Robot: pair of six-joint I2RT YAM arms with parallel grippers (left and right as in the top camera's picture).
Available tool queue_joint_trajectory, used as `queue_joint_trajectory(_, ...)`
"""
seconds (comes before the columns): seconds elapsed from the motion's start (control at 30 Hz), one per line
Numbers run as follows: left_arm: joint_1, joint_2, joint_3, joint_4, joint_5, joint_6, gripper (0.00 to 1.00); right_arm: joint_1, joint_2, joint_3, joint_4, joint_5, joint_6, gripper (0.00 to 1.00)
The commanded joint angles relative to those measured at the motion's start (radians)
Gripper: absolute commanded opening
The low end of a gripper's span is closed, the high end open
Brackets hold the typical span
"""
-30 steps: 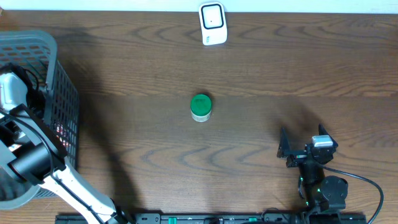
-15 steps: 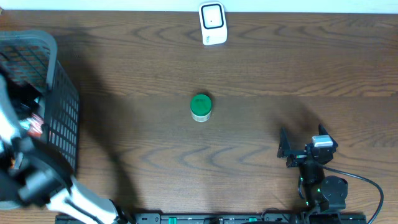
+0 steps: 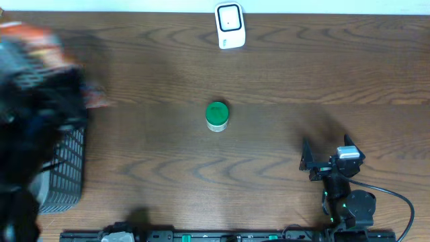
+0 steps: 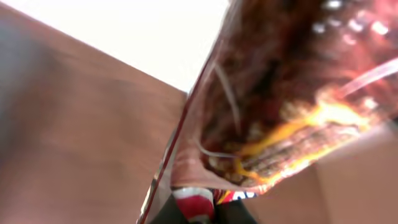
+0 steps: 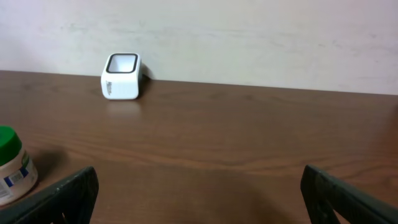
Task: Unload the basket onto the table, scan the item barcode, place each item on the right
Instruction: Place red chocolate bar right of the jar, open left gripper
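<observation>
One snack bag (image 4: 280, 93) is being clamped by the left gripper (image 4: 196, 208), its fingers pinching the bag's bottom edge. The right gripper (image 5: 199, 186) is being held agape. One scanner (image 3: 229, 25), one jar (image 3: 216, 115), one basket (image 3: 64, 175).

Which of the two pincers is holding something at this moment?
The left pincer: it is shut on a red and yellow snack bag. The right pincer stands wide open and empty above the table.

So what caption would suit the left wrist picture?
Left pincer clamped on a glossy red-and-yellow snack bag, blurred above the wooden table.
</observation>
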Motion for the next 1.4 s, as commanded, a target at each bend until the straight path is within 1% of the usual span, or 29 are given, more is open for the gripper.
queue_joint_trajectory(0.0,-0.277,0.093,-0.121,0.075,-0.020,-0.035,0.08,0.015,-0.004,-0.001,-0.003,0.005,0.014,0.99)
queue_joint_trajectory(0.03,-0.372,0.124,-0.156,0.103,-0.083,-0.013,0.08,0.015,-0.004,-0.001,-0.003,0.005,0.014,0.99)
queue_joint_trajectory(0.1,-0.484,0.189,-0.196,0.124,-0.189,0.042,0.08,0.015,-0.004,-0.001,-0.003,0.005,0.014,0.99)
queue_joint_trajectory(0.13,-0.537,0.238,-0.213,0.134,-0.227,0.091,0.08,0.015,-0.004,-0.001,-0.003,0.005,0.014,0.99)
queue_joint_trajectory(0.3,-0.685,0.480,-0.230,0.160,-0.228,0.356,0.08,0.015,-0.004,-0.001,-0.003,0.005,0.014,0.99)
queue_joint_trajectory(0.43,-0.750,0.673,-0.230,0.174,-0.229,0.533,0.08,0.015,-0.004,-0.001,-0.003,0.005,0.014,0.99)
queue_joint_trajectory(0.53,-0.769,0.798,-0.230,0.202,-0.229,0.581,0.08,0.015,-0.004,-0.001,-0.003,0.005,0.014,0.99)
queue_joint_trajectory(0.67,-0.780,0.912,-0.230,0.259,-0.219,0.585,0.08,0.015,-0.004,-0.001,-0.003,0.005,0.014,0.99)
queue_joint_trajectory(0.77,-0.786,0.986,-0.230,0.314,-0.175,0.584,0.08,0.015,-0.004,-0.001,-0.003,0.005,0.014,0.99)
queue_joint_trajectory(0.83,-0.789,1.029,-0.230,0.343,-0.184,0.585,0.08,0.015,-0.004,-0.001,-0.003,0.005,0.014,0.99)
queue_joint_trajectory(0.9,-0.789,1.057,-0.230,0.352,-0.227,0.585,0.22,0.015,-0.004,-0.001,-0.003,0.005,0.014,0.99)
queue_joint_trajectory(1.0,-0.789,1.052,-0.227,0.337,-0.351,0.585,0.40,0.015,-0.004,-0.001,-0.003,0.005,0.014,0.99)
queue_joint_trajectory(1.03,-0.789,1.040,-0.218,0.322,-0.392,0.584,0.41,0.015,-0.004,-0.001,-0.003,0.005,0.014,0.99)
queue_joint_trajectory(1.07,-0.789,1.023,-0.203,0.301,-0.421,0.584,0.46,0.015,-0.004,-0.001,-0.003,0.005,0.014,0.99)
queue_joint_trajectory(1.2,-0.789,0.887,-0.113,0.207,-0.441,0.585,0.57,0.015,-0.004,-0.001,-0.003,0.005,0.014,0.99)
queue_joint_trajectory(1.27,-0.787,0.776,-0.064,0.172,-0.441,0.585,0.68,0.015,-0.004,-0.001,-0.003,0.005,0.014,0.99)
queue_joint_trajectory(1.3,-0.784,0.730,-0.048,0.162,-0.441,0.585,0.72,0.015,-0.004,-0.001,-0.003,0.005,0.014,0.99)
queue_joint_trajectory(1.37,-0.774,0.606,-0.022,0.141,-0.437,0.585,0.72,0.015,-0.004,-0.001,-0.003,0.005,0.014,0.99)
